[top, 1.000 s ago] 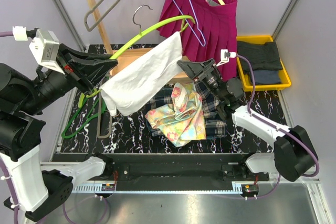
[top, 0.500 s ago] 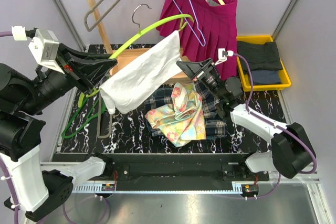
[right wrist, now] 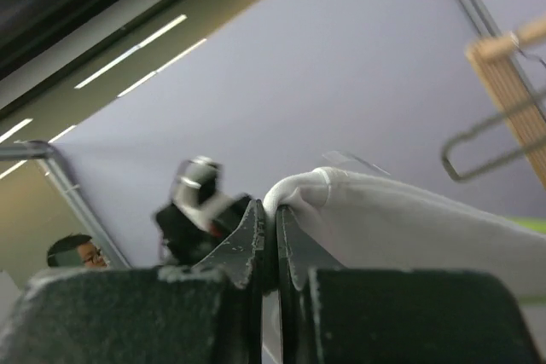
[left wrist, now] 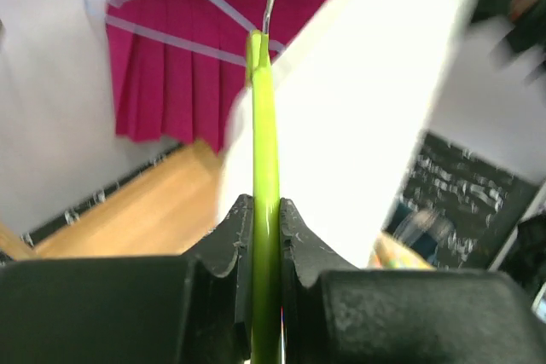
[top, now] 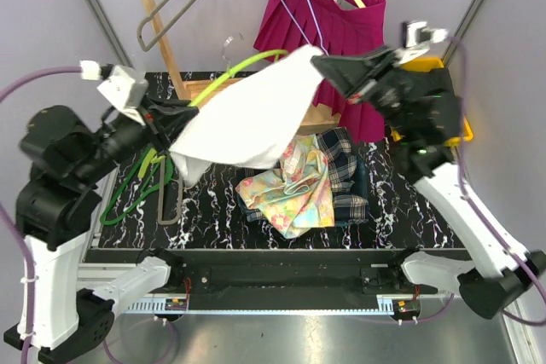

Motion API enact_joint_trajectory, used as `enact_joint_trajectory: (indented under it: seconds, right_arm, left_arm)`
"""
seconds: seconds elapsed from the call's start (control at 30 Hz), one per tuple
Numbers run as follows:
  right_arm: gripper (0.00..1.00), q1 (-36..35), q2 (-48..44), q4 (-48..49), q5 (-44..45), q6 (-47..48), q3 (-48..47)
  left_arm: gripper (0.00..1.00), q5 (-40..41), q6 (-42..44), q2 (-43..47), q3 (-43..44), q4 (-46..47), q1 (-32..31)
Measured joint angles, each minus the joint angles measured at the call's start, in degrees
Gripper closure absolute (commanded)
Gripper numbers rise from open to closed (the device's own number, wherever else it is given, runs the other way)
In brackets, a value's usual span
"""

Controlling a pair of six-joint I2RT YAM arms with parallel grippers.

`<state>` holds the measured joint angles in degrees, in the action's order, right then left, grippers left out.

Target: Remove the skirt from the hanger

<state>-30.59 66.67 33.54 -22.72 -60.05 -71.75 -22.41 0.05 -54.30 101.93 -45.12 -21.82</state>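
the skirt (top: pixel 247 121), white, hangs in the air over the middle of the surface (top: pixel 213 210), pulled taut between the two arms from about 9 o'clock up to 1 o'clock in the top view. its upper right corner is bunched into a small fold and pinched tight between the right fingers (right wrist: pixel 247 240), which are clenched on the cloth with no gap showing. the hanger (left wrist: pixel 265 168), a lime green rod, runs along the skirt's upper edge; the left fingers (left wrist: pixel 229 240) are clamped on it from both sides, and in the left wrist view the rod rises straight toward 12 o'clock to a metal hook, with the white cloth spread off to its 2 o'clock side, blurred. whether the skirt is clipped to the hanger or only draped against it cannot be told. below the skirt, at 5 o'clock from it, a pile (top: pixel 299 189) of floral and plaid clothes lies on the surface. at 12 o'clock stands a wooden rack (top: pixel 149 6), and from it hangs a red skirt (top: pixel 341 31), just behind the right fingers. loose hangers (top: pixel 159 178) lie on the surface at 8 o'clock, under the left arm. a yellow bin (top: pixel 466 130) sits at 3 o'clock, mostly hidden behind the right arm.
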Motion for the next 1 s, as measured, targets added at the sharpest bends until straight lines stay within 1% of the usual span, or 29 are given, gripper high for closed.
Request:
enact_joint_trajectory:
  seconds: [0.07,0.13,0.3,0.53,0.7,0.87,1.0]
  right_arm:
    - [1.00,0.0,-1.7,-3.9,-1.5,1.4,-7.8]
    - [1.00,0.0,-3.7,-6.5,-3.0,2.2,-13.0]
    - [1.00,0.0,-6.3,-9.6,-4.6,3.0,-17.8]
    - [1.00,0.0,-5.9,-22.6,-4.2,9.6,-24.8]
    - [1.00,0.0,-5.5,-28.0,-3.8,12.5,-25.4]
    - [1.00,0.0,-4.8,-30.7,-3.7,15.1,-23.6]
    - [1.00,0.0,-3.2,-32.3,-3.7,16.6,-21.6]
  left_arm:
    - [1.00,1.2,1.0,0.3,-3.7,0.0,0.0]
    - [1.00,2.1,1.4,0.2,-6.0,0.5,0.0]
    - [1.00,5.4,2.6,-0.1,-8.6,0.6,0.2]
    - [1.00,12.0,7.0,4.7,-13.8,1.1,1.3]
    - [1.00,18.2,8.0,10.9,-21.5,1.0,2.2]
    - [1.00,30.4,9.2,18.9,-34.7,0.5,3.9]
    - [1.00,36.7,11.2,22.0,-42.8,1.0,5.6]
